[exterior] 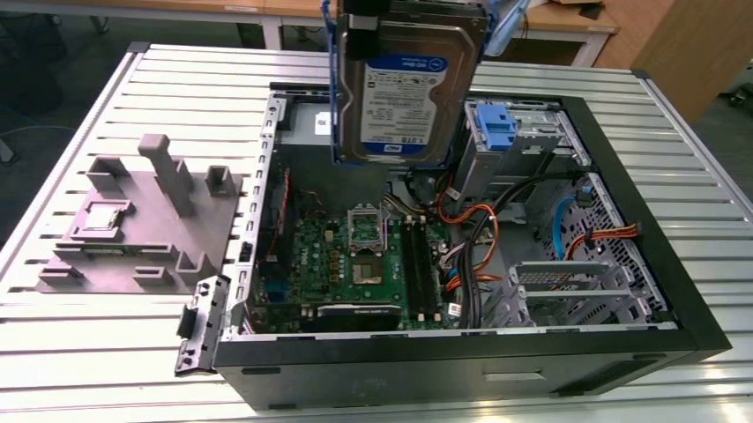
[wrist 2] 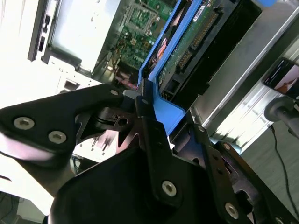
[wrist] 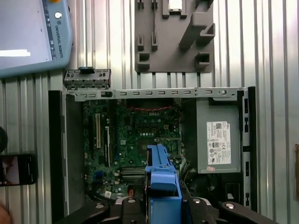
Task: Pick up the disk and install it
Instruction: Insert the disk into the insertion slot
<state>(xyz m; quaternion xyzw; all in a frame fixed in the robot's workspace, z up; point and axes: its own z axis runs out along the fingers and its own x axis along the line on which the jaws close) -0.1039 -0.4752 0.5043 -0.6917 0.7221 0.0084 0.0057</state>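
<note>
Slatted table (exterior: 106, 352) — motherboard (exterior: 353, 264) in case (exterior: 471, 363), disk (exterior: 406, 88) above

1 disk (exterior: 406, 79), 1 PC (exterior: 471, 366), 1 jig (exterior: 130, 231)

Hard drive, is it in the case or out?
Out. The hard drive hangs on edge above the open computer case, clamped in the gripper.

exterior: oblique, above case (exterior: 471, 370) | both wrist views: close, over it
</note>
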